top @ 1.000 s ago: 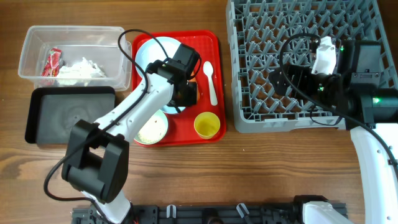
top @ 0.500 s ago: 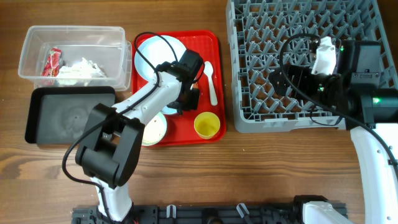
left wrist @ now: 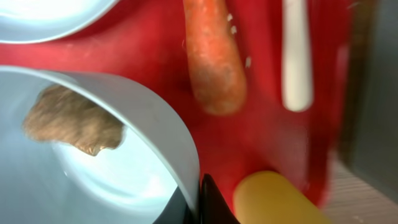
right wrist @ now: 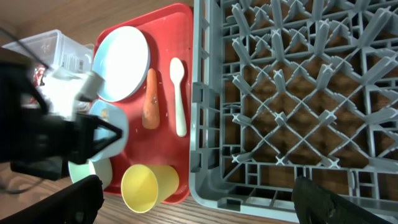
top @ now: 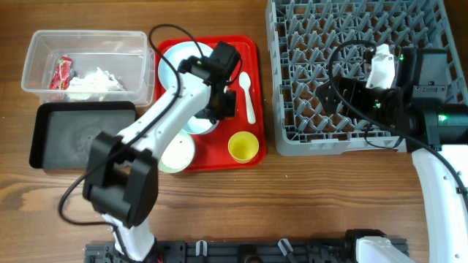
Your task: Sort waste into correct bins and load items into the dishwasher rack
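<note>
My left gripper (top: pixel 221 104) (left wrist: pixel 200 199) is shut on the rim of the light blue bowl (left wrist: pixel 124 180) (top: pixel 196 126) on the red tray. A brown food bit (left wrist: pixel 71 121) lies in the bowl. An orange carrot (left wrist: pixel 214 56) (right wrist: pixel 150 99) and a white spoon (top: pixel 247 95) (left wrist: pixel 296 56) lie beside it. The yellow cup (top: pixel 243 147) (right wrist: pixel 149 185) and the light blue plate (top: pixel 175 62) are also on the tray. My right gripper (top: pixel 329 95) (right wrist: pixel 199 205) is open and empty over the grey dishwasher rack's (top: pixel 358 73) near left corner.
The pale green bowl (top: pixel 179 153) with white grains sits at the red tray's (top: pixel 245 47) front edge. The clear tub (top: pixel 84 44) holds a red-and-white wrapper (top: pixel 60 73) and a white tissue (top: pixel 95 82). The black tray (top: pixel 84 135) lies in front of it.
My left wrist has turned and shifted slightly toward the far side of the tray, still at the light blue bowl. The right arm has not moved.
</note>
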Available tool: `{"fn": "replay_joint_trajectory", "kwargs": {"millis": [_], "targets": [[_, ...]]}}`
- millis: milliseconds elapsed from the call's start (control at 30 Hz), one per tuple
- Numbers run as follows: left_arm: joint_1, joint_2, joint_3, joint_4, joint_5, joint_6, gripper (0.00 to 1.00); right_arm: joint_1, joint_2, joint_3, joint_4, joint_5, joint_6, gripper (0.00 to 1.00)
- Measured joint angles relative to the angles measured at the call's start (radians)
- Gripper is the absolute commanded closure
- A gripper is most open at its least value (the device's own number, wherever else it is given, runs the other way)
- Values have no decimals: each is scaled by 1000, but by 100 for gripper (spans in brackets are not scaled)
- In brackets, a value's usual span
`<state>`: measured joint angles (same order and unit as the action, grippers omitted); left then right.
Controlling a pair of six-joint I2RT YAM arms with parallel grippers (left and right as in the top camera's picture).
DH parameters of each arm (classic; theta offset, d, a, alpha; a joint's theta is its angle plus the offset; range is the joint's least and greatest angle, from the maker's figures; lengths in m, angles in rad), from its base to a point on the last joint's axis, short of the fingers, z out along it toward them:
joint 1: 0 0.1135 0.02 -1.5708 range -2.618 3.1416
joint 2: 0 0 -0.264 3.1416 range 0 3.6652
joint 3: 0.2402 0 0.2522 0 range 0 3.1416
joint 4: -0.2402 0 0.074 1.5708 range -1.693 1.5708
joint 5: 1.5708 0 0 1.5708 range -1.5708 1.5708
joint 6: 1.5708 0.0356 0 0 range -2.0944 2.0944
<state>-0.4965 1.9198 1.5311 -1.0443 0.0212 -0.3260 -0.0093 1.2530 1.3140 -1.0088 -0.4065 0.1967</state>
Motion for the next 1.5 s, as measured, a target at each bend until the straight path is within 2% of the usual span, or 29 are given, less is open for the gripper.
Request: {"fn": "replay_joint_trajectory", "kwargs": {"millis": [200, 400, 533, 667, 733, 867, 1000, 1100, 1267, 1500], "targets": [[68, -179, 69, -166, 53, -82, 96, 0, 0, 0, -5, 0, 0, 0], [319, -330, 72, -345, 83, -83, 96, 0, 0, 0, -5, 4, 0, 0], [523, -347, 73, -374, 99, -26, 96, 0, 0, 0, -5, 5, 0, 0], [687, -347, 72, -365, 160, 87, 96, 0, 0, 0, -7, 7, 0, 0], [773, -345, 71, -357, 227, 165, 96, 0, 0, 0, -8, 8, 0, 0], [991, -300, 17, -303, 484, 405, 96, 0, 0, 0, -16, 7, 0, 0], [1151, -157, -33, -298, 729, 596, 96, 0, 0, 0, -23, 7, 0, 0], [1221, -32, -37, -298, 905, 699, 96, 0, 0, 0, -25, 8, 0, 0], [1348, 150, -40, -376, 1169, 760, 96, 0, 0, 0, -30, 8, 0, 0], [1374, 184, -42, -476, 1329, 771, 96, 0, 0, 0, -44, 8, 0, 0]]}}
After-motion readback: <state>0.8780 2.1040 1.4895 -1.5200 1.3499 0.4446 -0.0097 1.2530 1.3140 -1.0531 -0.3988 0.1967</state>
